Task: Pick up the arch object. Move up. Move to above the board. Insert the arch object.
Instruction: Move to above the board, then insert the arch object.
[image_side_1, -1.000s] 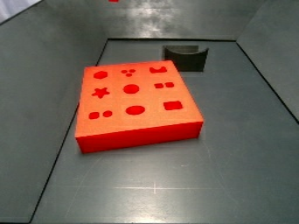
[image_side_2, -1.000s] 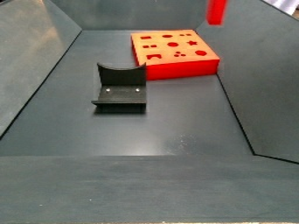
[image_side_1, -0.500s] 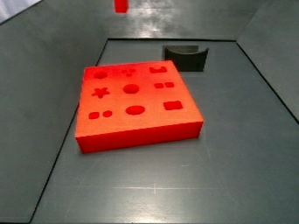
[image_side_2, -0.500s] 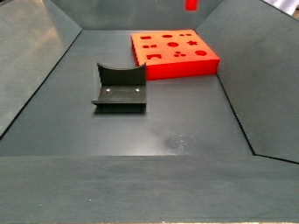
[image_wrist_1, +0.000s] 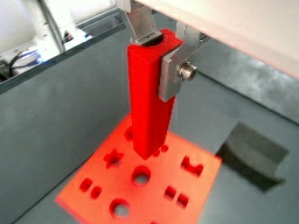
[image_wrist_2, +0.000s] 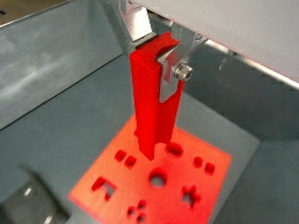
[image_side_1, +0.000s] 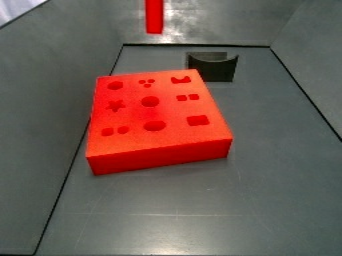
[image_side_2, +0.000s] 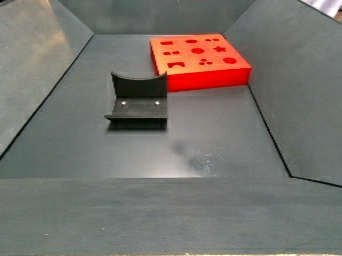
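While high over the board (image_wrist_1: 128, 179), gripper (image_wrist_1: 158, 66) plates clamped on a tall red rod (image_wrist_1: 152, 105), arch object (image_side_1: 214, 66) untouched

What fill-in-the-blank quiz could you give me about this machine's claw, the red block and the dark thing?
1. The gripper is shut on a tall, thin piece coloured ___.
2. In both wrist views that piece hangs ___ the thick orange-red square board, not touching it.
3. One recess in the board's top face is shaped like a ___.
4. The dark L-shaped fixture stands on the grey floor, ___ from the board.

Missing words: red; above; star; apart
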